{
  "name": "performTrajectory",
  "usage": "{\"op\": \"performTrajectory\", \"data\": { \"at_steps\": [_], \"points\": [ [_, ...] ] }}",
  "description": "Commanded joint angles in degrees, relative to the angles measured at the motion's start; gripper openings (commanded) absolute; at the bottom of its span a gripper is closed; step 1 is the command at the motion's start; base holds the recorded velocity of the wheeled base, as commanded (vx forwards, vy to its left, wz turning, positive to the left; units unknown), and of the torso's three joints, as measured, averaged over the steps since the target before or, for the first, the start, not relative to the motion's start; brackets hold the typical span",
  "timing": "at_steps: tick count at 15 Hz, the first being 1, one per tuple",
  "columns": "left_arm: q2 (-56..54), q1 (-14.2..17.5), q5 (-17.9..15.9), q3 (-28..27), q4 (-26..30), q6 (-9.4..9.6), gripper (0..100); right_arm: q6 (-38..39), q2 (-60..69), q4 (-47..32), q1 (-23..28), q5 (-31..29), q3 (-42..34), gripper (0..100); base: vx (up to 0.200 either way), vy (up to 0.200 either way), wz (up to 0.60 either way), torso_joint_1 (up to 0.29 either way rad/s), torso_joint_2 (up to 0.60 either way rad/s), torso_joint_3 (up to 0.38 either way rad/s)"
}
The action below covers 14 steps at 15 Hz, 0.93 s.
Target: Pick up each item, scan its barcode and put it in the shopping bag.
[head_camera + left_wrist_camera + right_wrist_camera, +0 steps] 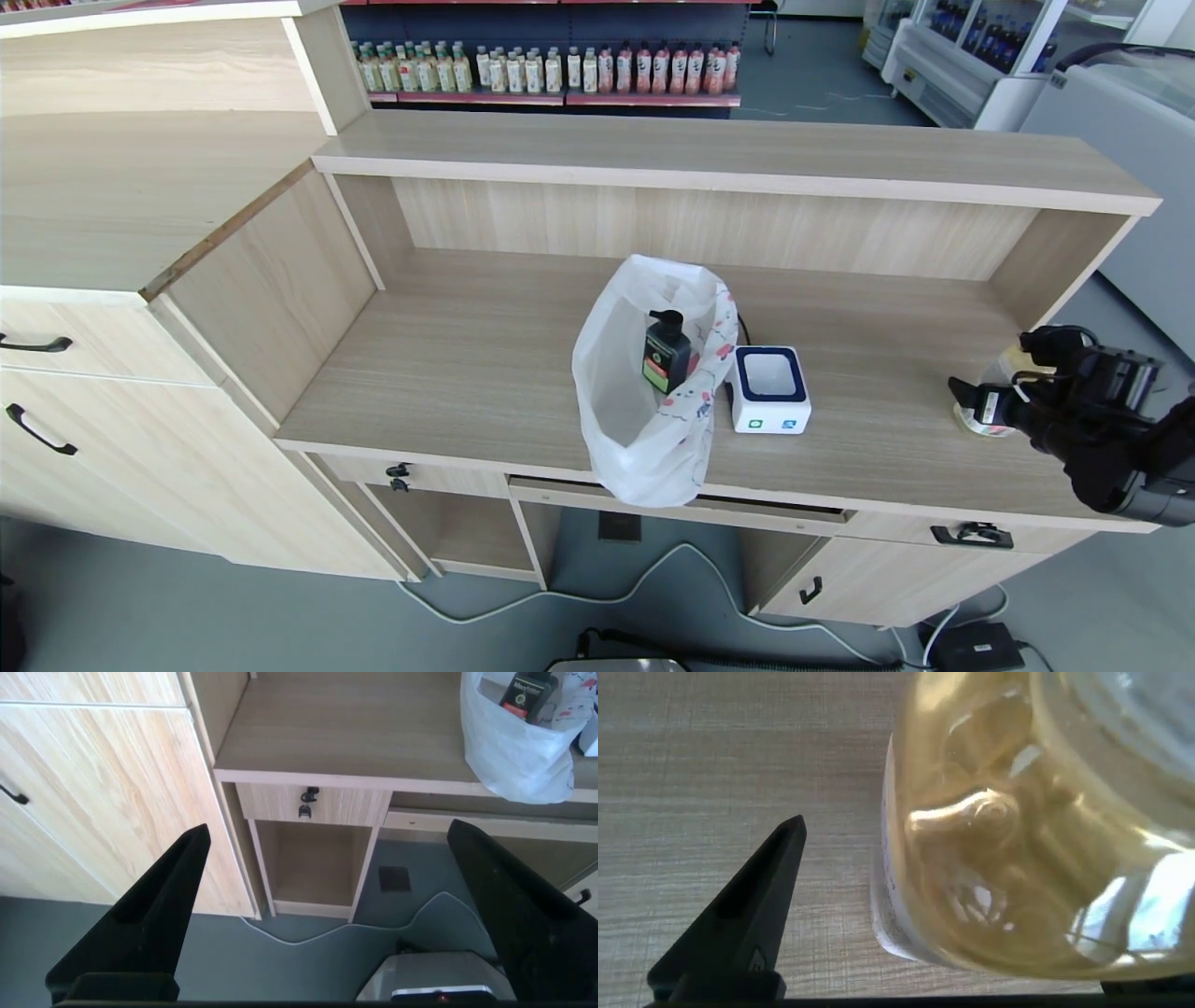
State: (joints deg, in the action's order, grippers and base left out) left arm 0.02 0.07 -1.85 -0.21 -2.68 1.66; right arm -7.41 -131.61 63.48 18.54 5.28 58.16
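One item, a black pump bottle [666,355], stands inside the white bag [607,373] at the middle of the counter [485,373], and the bag's belly sags over the front edge. Just beside the bag, toward the right end, sits the scanner [769,387] with its window facing up.

The jar [982,427] is the thing in hand: clear, full of something yellowish, standing near the right end of the counter and close to its front edge. My right claw [1004,373] is spread around it. Seen from the wrist, one finger [738,924] stands clear of the jar [1018,831] with bare wood between, so I judge nothing is gripped yet. My left claw [329,835] is wide open and holds nothing, out in front of the counter's left end, higher than the keyed drawer [313,803].

What worries me is the closing. If one finger meets the round, smooth side first, it could shove the jar toward the edge or tip it. A full jar is likely heavy, so a shallow pinch may slip on the lift. Set down hard, it could drag the sagging bag off the front
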Motion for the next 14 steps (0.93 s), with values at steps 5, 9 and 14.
{"op": "performTrajectory", "data": {
  "at_steps": [5, 9, 14],
  "points": [
    [0.0, 0.0, 0.0, 0.0, 0.0, 0.01, 100, -0.4, -0.8, 1.1, 0.3, 0.7, 0.0, 0, 0.000, 0.000, 0.00, 0.000, 0.00, 0.000],
    [0.0, 0.0, 0.0, 0.0, 0.0, 0.01, 100, -0.8, -1.4, 3.4, 0.9, 0.6, 0.1, 0, 0.000, 0.000, 0.00, 0.000, 0.00, 0.000],
    [0.0, 0.0, 0.0, 0.0, 0.0, 0.01, 100, 0.0, 1.5, 2.0, 1.6, 1.0, 1.5, 0, 0.000, 0.000, 0.00, 0.000, 0.00, 0.000]
  ]
}}
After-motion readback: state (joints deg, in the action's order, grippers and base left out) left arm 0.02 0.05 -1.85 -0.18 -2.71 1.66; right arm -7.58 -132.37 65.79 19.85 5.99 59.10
